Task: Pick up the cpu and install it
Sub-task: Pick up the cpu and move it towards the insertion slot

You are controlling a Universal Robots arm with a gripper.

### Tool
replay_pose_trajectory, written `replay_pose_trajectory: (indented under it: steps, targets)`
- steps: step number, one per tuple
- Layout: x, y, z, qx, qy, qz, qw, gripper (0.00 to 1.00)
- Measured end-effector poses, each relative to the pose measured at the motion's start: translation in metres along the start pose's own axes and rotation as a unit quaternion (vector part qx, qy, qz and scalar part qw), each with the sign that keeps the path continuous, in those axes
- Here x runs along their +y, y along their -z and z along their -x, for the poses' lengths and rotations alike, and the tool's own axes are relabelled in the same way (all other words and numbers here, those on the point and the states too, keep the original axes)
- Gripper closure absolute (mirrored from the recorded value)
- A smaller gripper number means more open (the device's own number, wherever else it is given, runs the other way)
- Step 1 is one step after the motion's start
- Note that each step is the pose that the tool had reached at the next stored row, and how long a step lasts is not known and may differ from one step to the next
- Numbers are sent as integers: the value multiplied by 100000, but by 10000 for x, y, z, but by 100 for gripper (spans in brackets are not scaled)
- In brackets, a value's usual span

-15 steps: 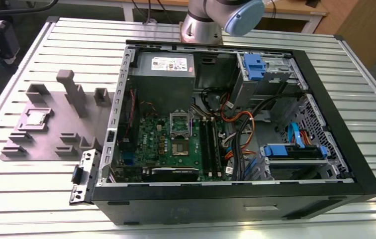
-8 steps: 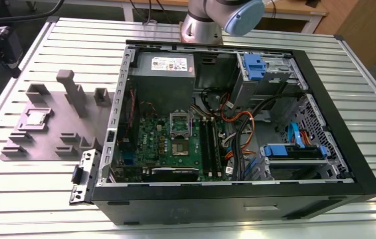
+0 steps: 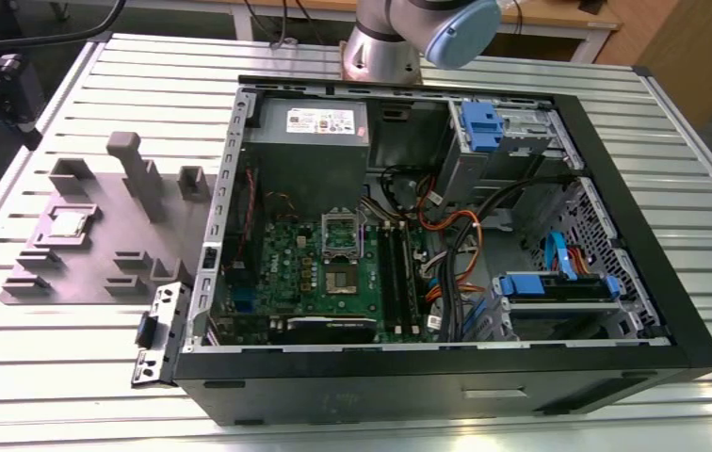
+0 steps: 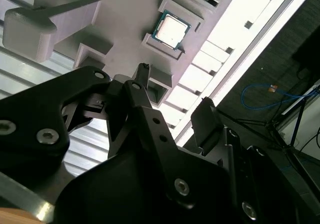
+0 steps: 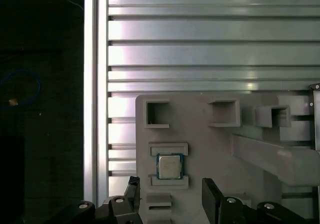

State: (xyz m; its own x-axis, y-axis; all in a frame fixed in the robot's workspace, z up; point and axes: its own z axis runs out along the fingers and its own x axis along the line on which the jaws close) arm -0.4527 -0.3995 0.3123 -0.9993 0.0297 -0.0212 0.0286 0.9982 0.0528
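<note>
The cpu (image 5: 170, 166) was seen seated in its nest on the grey fixture plate (image 3: 95, 256) beside the computer case (image 3: 457, 377). The jaws were held wide open, empty, near it. Nothing was yet picked up.

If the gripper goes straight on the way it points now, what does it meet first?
Probably the cpu, seated on the grey fixture plate: in the first wrist view it lies ahead, between the fingers of the open gripper. Depth is unclear; the plate could come first.
</note>
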Motion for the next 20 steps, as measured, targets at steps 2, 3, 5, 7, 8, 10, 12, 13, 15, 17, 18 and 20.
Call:
replay_pose_trajectory:
  steps: [2, 3, 5, 7, 8, 10, 12, 13, 15, 17, 18, 20]
  targets:
    - [0, -2, 0, -3, 2, 12, 100000, 39]
    - [0, -3, 0, -5, 2, 15, 100000, 39]
    - [0, -3, 0, -3, 2, 16, 100000, 39]
    - [0, -4, 0, -5, 1, 16, 100000, 39]
    - [-1, -4, 0, -7, 3, 17, 100000, 39]
    - [-1, -4, 0, -4, 3, 15, 100000, 39]
    - [0, -4, 0, -4, 1, 16, 100000, 39]
    - [-1, -5, 0, -7, 2, 15, 100000, 39]
    - [-1, -16, 0, -16, 205, 32, 100000, 39]
    - [-7, -34, 0, 24, 635, 29, 99998, 39]
    - [-14, -49, 0, 32, 779, 33, 99997, 39]
    - [-33, -84, -1, 56, 973, 36, 99995, 39]
